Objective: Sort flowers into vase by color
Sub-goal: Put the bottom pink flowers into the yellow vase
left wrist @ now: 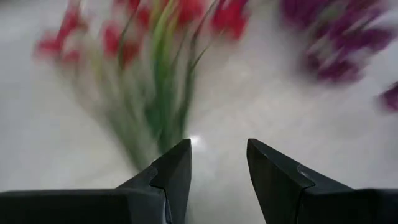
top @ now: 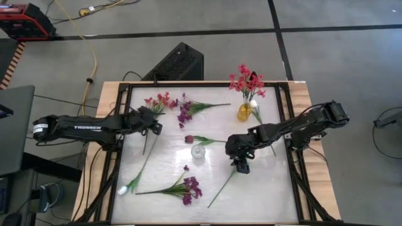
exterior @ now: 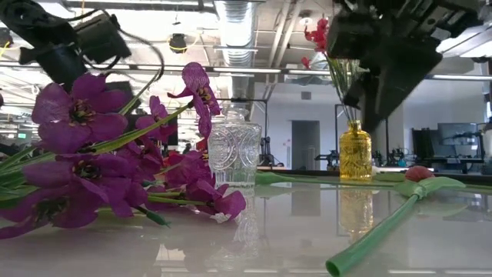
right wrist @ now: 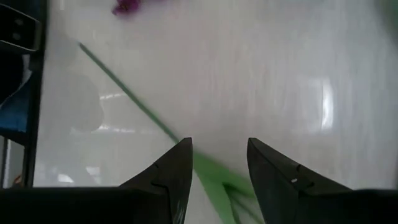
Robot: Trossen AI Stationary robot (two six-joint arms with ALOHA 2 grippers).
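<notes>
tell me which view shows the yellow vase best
The low view: the yellow vase stands upright in full side profile, holding green stems with red flowers partly visible above. The high view shows it only from above, small, under its red flowers. Neither wrist view shows it.

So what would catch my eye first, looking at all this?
Probably the yellow vase of red flowers at the table's far edge, then purple flowers lying loose near the front. Two dark arms reach in: the left gripper by a red bunch, the right gripper over a green stem.
</notes>
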